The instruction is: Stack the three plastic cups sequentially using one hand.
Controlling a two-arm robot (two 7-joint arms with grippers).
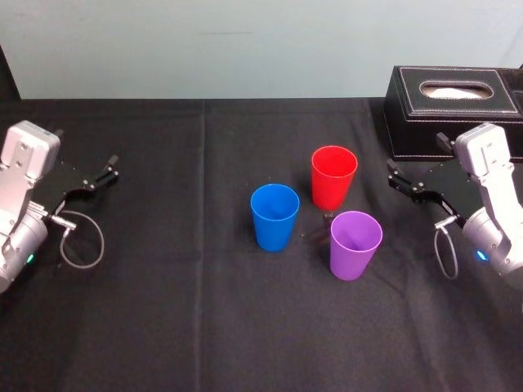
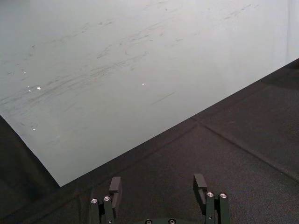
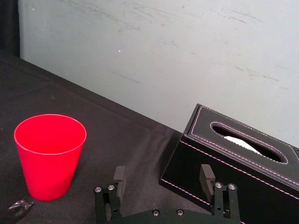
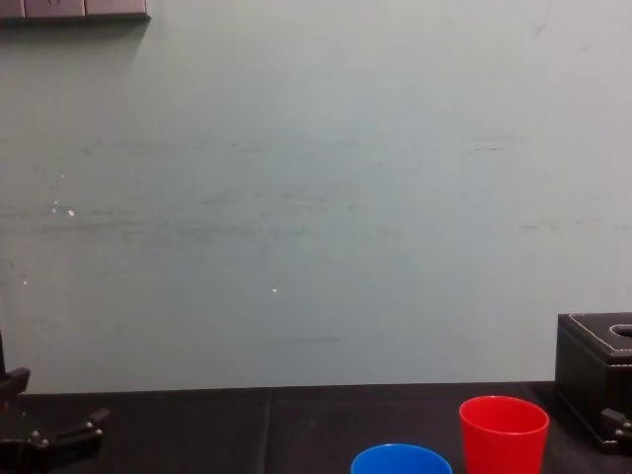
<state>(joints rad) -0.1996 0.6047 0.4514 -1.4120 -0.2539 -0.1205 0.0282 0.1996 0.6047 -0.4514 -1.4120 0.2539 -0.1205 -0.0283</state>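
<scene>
Three plastic cups stand upright and apart near the middle of the black table: a blue cup (image 1: pixel 274 216) on the left, a red cup (image 1: pixel 333 176) behind, a purple cup (image 1: pixel 355 244) at the front right. The red cup (image 3: pixel 49 155) also shows in the right wrist view and the chest view (image 4: pixel 503 434), beside the blue cup's rim (image 4: pixel 401 459). My right gripper (image 1: pixel 398 180) hovers open and empty to the right of the red cup; its fingers (image 3: pixel 118 174) are spread. My left gripper (image 1: pixel 108 170) rests open at the far left, its fingers (image 2: pixel 115 185) apart.
A black stitched tissue box (image 1: pixel 452 111) stands at the back right, just behind the right gripper, and shows close by (image 3: pixel 236 161) in the right wrist view. A small dark scrap (image 1: pixel 327 219) lies between the cups. A pale wall (image 4: pixel 316 197) rises behind the table.
</scene>
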